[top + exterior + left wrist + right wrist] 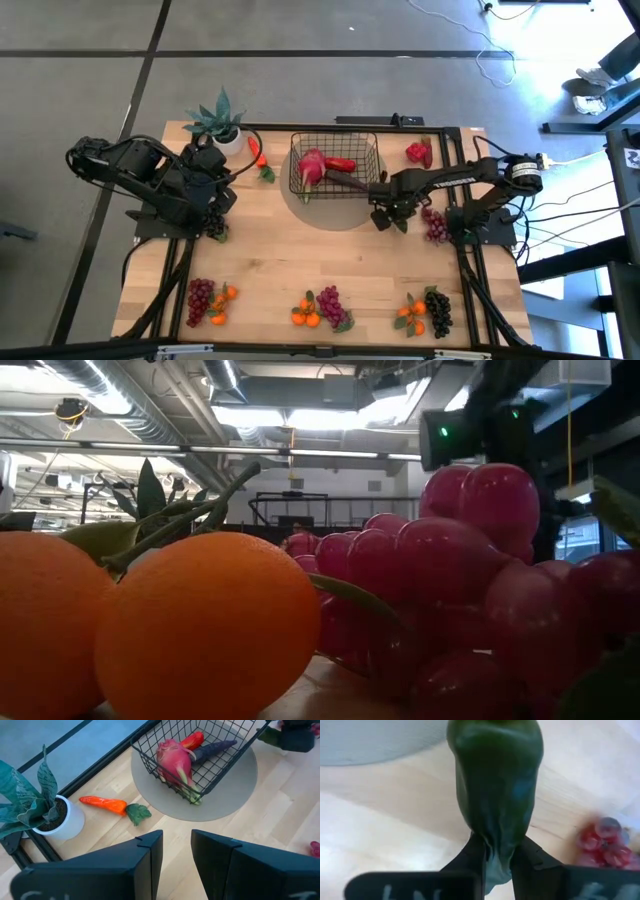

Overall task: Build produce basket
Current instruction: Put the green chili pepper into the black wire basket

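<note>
The black wire basket (335, 165) stands on a round grey mat and holds a pink-red dragon fruit (174, 762), a red pepper (341, 164) and a dark eggplant (212, 749). My right gripper (385, 218) is just off the basket's near right corner, shut on a dark green piece (495, 785); I cannot tell if it is a leaf or a green fruit. My left gripper (213, 220) is left of the basket, open and empty; its own wrist view also shows it (176, 855). A carrot (104, 805) lies by the potted plant. My right gripper pinches the green piece by its narrow end (496, 851) between its two fingers. The piece widens and reaches out past the fingertips over the wood. Whether its far end rests on the table, I cannot tell.
A spiky plant in a white pot (222, 128) stands at the far left. A red pepper (420, 152) lies at the far right and red grapes (435, 226) beside my right gripper. Three groups of grapes with oranges line the near edge (322, 308). Bare wood lies mid-table.
</note>
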Controlling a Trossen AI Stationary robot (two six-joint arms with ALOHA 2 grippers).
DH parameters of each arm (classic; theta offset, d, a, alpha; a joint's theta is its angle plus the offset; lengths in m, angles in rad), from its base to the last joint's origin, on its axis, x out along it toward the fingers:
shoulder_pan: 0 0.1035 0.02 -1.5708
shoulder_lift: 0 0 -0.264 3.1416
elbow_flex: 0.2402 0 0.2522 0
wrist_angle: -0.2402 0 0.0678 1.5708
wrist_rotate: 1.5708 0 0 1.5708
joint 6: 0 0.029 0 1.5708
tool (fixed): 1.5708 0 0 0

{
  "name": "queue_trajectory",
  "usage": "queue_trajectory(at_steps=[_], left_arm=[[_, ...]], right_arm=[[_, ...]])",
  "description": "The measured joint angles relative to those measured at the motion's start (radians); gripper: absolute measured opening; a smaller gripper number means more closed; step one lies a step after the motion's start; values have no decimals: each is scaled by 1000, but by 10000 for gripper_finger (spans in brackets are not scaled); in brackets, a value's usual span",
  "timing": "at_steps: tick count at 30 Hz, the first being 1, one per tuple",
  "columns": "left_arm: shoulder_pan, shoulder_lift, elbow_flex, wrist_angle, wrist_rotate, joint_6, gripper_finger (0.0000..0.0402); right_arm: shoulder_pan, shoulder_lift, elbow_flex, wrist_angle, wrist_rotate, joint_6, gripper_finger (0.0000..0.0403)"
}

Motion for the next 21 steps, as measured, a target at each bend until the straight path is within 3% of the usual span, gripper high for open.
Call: queue_trajectory(at_steps=[11, 21], left_arm=[[0, 0, 0, 0, 0, 27, 90], [0, 0, 0, -1, 0, 51, 90]], right_arm=[[0, -1, 217, -258, 36, -50, 38], [0, -1, 334, -332, 105, -98, 38]])
